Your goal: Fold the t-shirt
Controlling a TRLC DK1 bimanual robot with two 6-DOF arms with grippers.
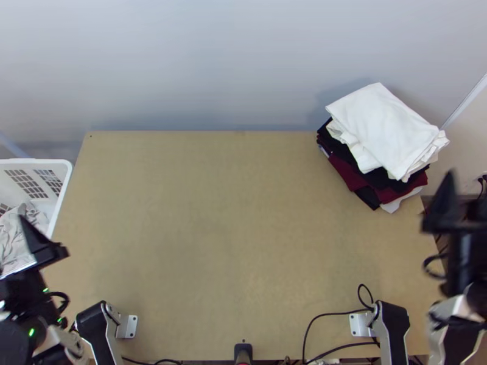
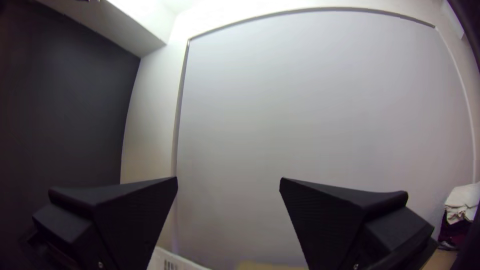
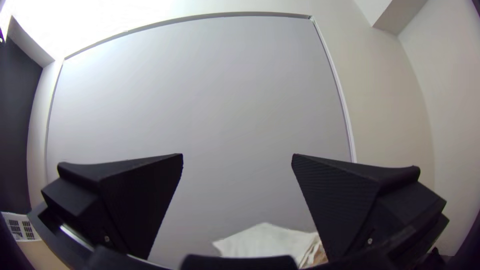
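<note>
In the top view my left gripper (image 1: 42,249) is over the white basket's near side at the table's left edge. My right gripper (image 1: 465,204) hangs beyond the table's right edge, near the folded stack. The left wrist view shows my left gripper (image 2: 228,178) open, nothing between its fingers. Likewise my right gripper (image 3: 237,154) stands open and holds nothing. Light grey or white cloth (image 1: 18,234) lies bunched in the basket. A white cloth (image 1: 383,128), folded, tops the stack at the back right. I cannot tell which cloth is the t-shirt.
Beneath the white cloth, black and maroon cloths (image 1: 389,193) lie folded on the wooden table (image 1: 231,231). The white basket (image 1: 59,182) stands against the table's left side. Black cables (image 1: 332,314) run along the near edge, and a pale wall (image 1: 201,61) rises behind.
</note>
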